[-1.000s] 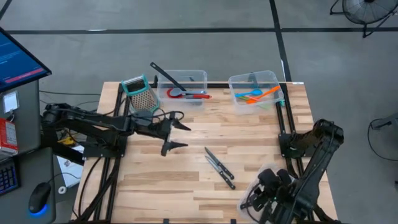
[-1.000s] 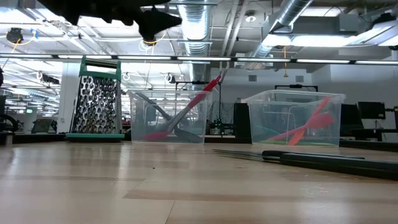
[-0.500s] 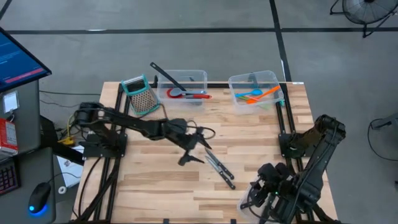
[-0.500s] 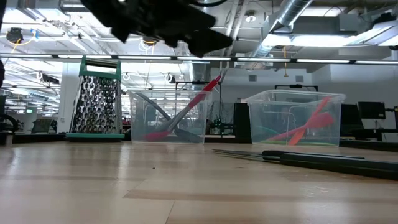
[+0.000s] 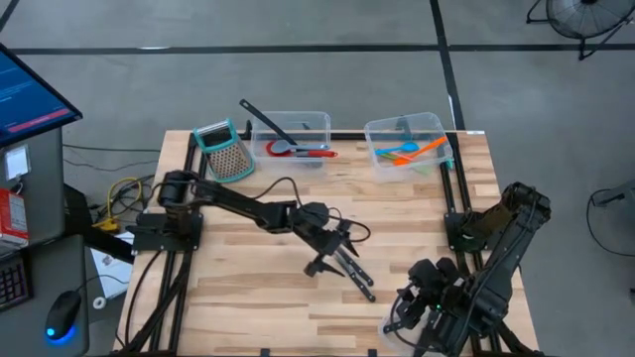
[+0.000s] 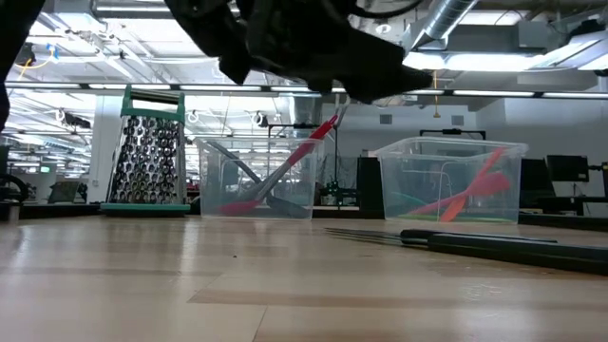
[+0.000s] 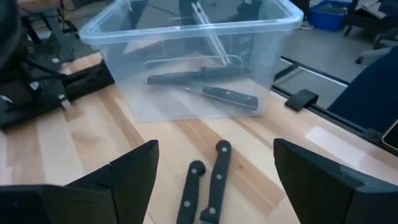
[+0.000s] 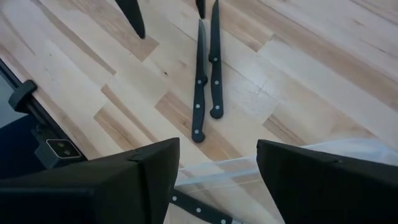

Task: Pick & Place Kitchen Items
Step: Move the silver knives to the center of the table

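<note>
A wooden desk fills the middle of the overhead frame. The left arm reaches in from the left edge toward the centre, and its left hand hangs with fingers spread wide open above two black-handled knives. The knives lie side by side, almost touching, just right of the frame's centre, pointing diagonally toward the lower right. In the left wrist frame the two knife handles show on the wood between the open fingers, in the lower middle.

The right arm sits folded at the lower right corner of the overhead frame. Its right hand holds nothing, its fingers parted, above a clear bin that holds more knives.

Along the top edge of the desk, left to right in the overhead frame, stand a teal-framed grater, a clear bin with a black ladle and a red-headed spatula, and another clear bin at the upper right holding orange and blue utensils.
</note>
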{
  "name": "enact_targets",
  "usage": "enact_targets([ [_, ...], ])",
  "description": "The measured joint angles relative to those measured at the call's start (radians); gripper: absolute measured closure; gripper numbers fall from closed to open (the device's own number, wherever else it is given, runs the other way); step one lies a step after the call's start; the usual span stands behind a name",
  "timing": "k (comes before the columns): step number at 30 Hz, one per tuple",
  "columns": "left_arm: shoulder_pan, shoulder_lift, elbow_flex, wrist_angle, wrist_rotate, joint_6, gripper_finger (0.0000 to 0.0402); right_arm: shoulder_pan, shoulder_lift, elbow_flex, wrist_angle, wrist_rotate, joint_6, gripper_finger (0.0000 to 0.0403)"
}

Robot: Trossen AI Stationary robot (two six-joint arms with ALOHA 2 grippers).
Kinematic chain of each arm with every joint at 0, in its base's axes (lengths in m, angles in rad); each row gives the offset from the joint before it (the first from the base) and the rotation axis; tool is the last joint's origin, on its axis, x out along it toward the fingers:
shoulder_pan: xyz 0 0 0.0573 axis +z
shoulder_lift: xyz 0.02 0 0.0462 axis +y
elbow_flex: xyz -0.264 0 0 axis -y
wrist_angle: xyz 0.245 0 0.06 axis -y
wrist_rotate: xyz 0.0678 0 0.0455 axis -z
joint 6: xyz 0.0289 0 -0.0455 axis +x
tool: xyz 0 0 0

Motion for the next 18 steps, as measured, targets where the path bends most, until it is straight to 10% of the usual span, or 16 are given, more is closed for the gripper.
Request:
enact_targets([
  [18,-0.030,0.276,0.198,0.001,-0.005,0.023,0.0112,-0.001,0.000,0.000,0.010,0.000,-0.016,0.0201],
])
